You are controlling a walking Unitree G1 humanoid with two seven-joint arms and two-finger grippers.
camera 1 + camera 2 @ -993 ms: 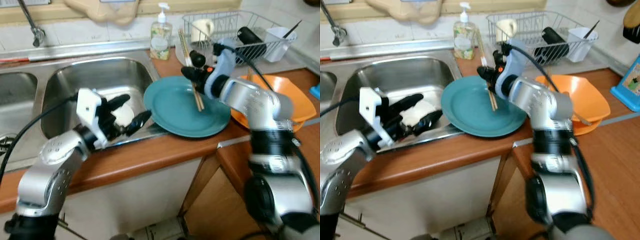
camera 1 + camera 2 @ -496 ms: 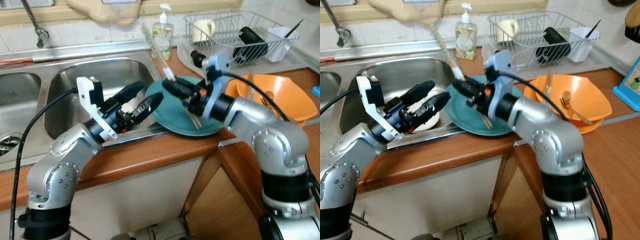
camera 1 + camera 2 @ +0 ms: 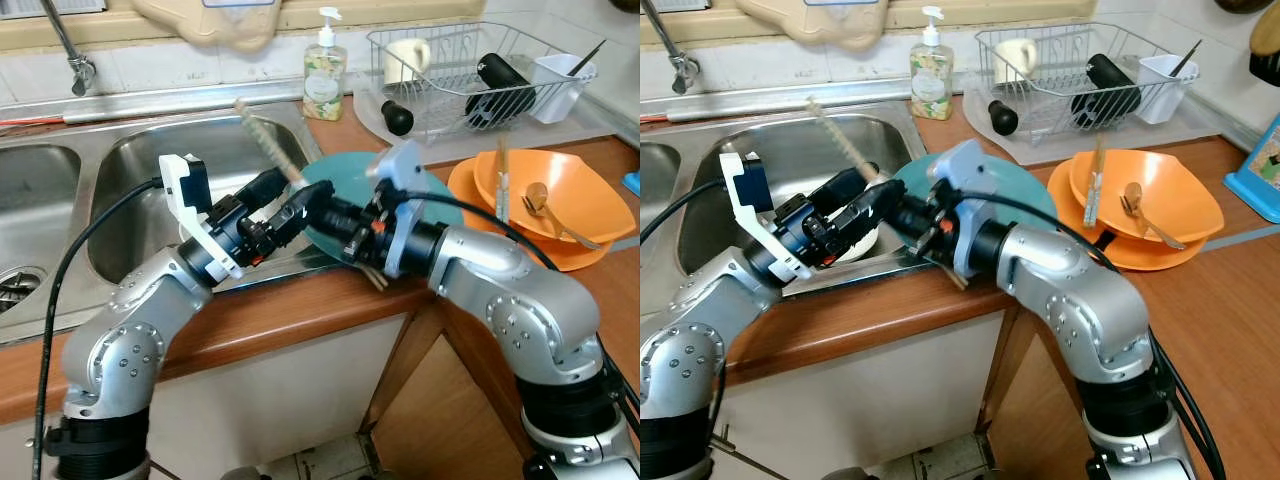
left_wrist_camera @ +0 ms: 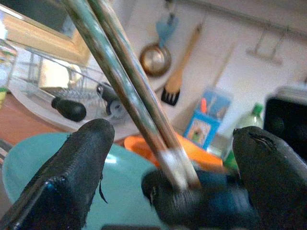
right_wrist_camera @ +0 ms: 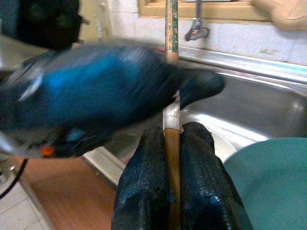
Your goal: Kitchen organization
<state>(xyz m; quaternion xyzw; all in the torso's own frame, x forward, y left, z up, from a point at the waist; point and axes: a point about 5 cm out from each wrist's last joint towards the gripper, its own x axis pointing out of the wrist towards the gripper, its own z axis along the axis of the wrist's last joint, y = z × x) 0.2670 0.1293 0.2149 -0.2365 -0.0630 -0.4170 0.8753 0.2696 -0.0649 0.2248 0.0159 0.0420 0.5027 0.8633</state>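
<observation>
A pair of long wooden chopsticks (image 3: 265, 140) slants up and to the left over the edge of the sink. My right gripper (image 3: 338, 208) is shut on their lower part, above the teal plate (image 3: 338, 172) on the counter. My left gripper (image 3: 300, 195) is open, with one black finger on each side of the chopsticks just above the right gripper's tips. In the left wrist view the chopsticks (image 4: 127, 84) pass between the spread fingers (image 4: 72, 177). In the right wrist view the two pads (image 5: 144, 191) pinch a chopstick (image 5: 171, 143).
The steel sink (image 3: 170, 160) lies behind both grippers, with a white dish (image 3: 845, 240) in it. Stacked orange bowls (image 3: 570, 180) holding utensils sit right of the plate. A dish rack (image 3: 470, 60), a soap bottle (image 3: 322, 70) and a black-handled tool (image 3: 395, 118) stand at the back.
My right gripper has carried the chopsticks left from above the plate. The left gripper has risen from the sink to meet them, and the chopsticks now lie between its fingers.
</observation>
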